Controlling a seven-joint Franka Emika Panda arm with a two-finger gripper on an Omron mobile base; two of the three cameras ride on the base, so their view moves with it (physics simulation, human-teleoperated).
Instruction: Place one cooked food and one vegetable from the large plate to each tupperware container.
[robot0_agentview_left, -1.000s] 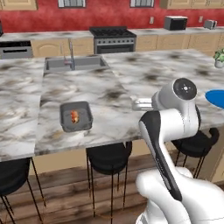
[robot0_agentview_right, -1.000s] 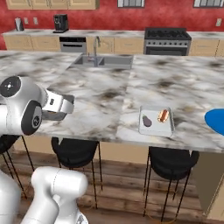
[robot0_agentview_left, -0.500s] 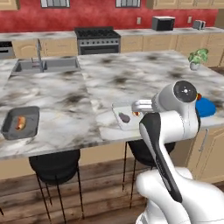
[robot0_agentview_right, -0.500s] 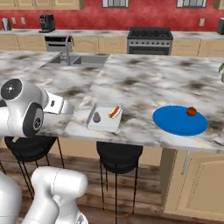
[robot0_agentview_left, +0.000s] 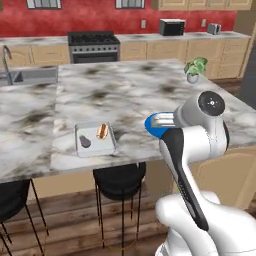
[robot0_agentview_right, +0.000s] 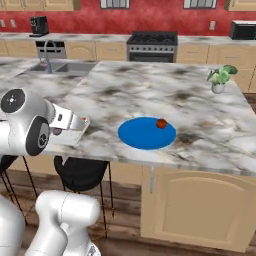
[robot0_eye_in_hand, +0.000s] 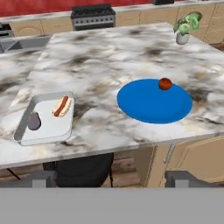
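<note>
Hand view, left to right: a light grey tray (robot0_eye_in_hand: 46, 120) on the marble table (robot0_eye_in_hand: 105, 65) holds a dark eggplant (robot0_eye_in_hand: 34, 121) and a hot dog (robot0_eye_in_hand: 62, 106). Beside it, apart, lies the blue plate (robot0_eye_in_hand: 151, 103) carrying a red tomato (robot0_eye_in_hand: 165, 83). Fingers (robot0_eye_in_hand: 43, 178) spread wide, empty. No readable writing.

The bench (robot0_eye_in_hand: 109, 65) ahead of the pincer (robot0_eye_in_hand: 111, 178) looks like polished marble, white veined with grey and brown. On it just ahead, the large plate (robot0_eye_in_hand: 148, 103) is a smooth, matt bright blue. To the left, the light grey tray (robot0_eye_in_hand: 46, 124) looks like smooth plastic. Below the bench edge, the cabinet door (robot0_agentview_right: 200, 207) looks like pale wood and the floor (robot0_agentview_left: 75, 220) like darker planks.
</note>
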